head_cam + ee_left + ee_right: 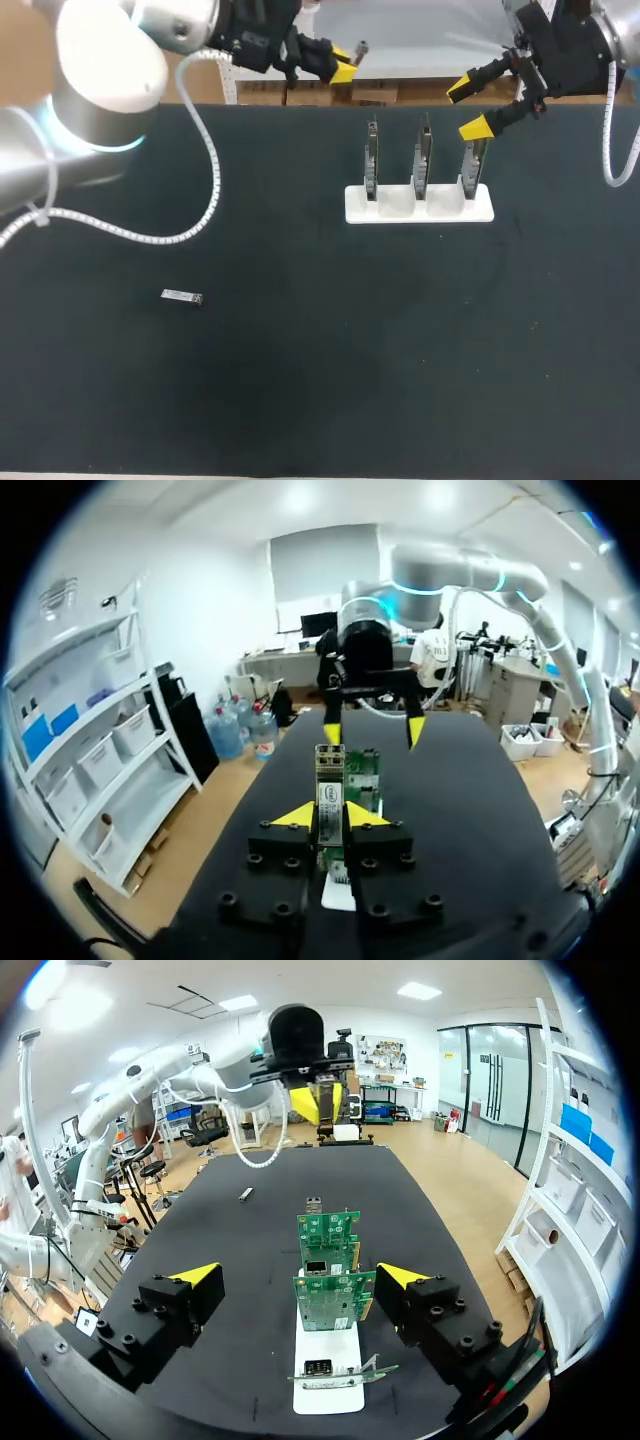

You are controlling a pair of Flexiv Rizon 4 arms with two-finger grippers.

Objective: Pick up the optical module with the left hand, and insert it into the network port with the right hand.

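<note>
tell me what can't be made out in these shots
- Head view: the held module is mostly hidden by the left gripper.
- Head view: the ports on the cards are too small, with the cards seen edge-on.
- Head view: the module on the table is too small to tell its ends apart.
- Left wrist view: the held module hides most of the cards and their white stand.

Bright, even overhead light leaves only faint, soft shadows on the matte black table (300, 400).
</note>
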